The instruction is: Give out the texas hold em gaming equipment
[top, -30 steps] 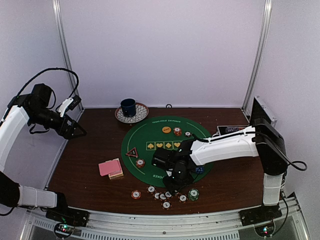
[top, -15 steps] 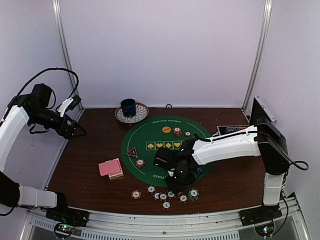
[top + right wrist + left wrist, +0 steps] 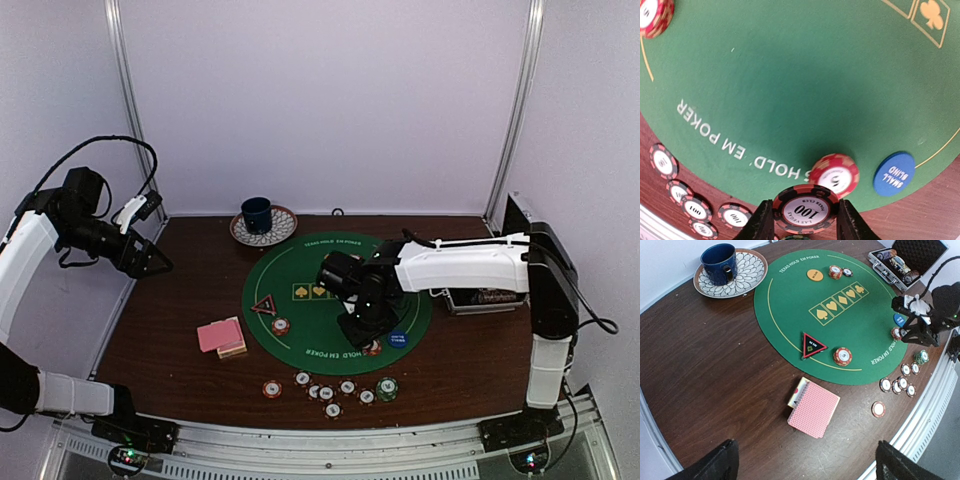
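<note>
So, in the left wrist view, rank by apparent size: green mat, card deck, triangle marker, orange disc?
Largest first:
Round green felt mat
Pink-backed card deck
Red-edged black triangle marker
Flat orange disc (farther away, so unsure)

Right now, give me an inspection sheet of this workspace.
Surface: brown table with round green mat.
Job's things: pink card deck on bare table; triangle marker, yellow disc, blue disc, red chip stack on mat; row of chips off mat's near edge.
Clutter: blue cup on saucer; open case at right.
Grippers: left gripper open, raised, empty; right gripper shut on 100 chip over mat's near edge.
Cables: black cable loops above left arm.
Surroundings: white walls, metal posts.
</note>
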Tool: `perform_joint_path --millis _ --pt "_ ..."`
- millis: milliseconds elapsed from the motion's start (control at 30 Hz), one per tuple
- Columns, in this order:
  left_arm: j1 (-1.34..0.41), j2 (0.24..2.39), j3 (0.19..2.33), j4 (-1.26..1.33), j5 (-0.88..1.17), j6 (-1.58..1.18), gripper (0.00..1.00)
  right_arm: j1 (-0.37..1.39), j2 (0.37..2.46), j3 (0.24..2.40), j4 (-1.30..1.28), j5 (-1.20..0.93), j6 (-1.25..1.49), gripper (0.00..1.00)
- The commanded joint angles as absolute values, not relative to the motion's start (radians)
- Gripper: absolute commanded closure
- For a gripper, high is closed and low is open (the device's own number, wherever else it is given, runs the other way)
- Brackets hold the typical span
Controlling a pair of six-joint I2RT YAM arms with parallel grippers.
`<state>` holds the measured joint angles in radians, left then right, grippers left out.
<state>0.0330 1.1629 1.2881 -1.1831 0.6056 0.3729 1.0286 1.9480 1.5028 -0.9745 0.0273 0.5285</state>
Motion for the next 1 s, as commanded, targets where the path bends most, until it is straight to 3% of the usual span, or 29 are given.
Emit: perform_joint_path --millis 0,400,967 --pt "0.038 1.147 1.308 -1.180 0.609 0.366 0.02 1.002 1.986 1.579 -0.990 0.068 0.476 0.73" --pt "0.038 1.146 1.307 -1.180 0.604 0.368 0.02 0.900 2.056 1.660 -0.987 0.081 0.417 0.74" --pt "0.038 1.149 1.308 -1.180 0.609 0.368 0.02 0.708 1.913 1.384 -0.904 0.127 0.403 0.74"
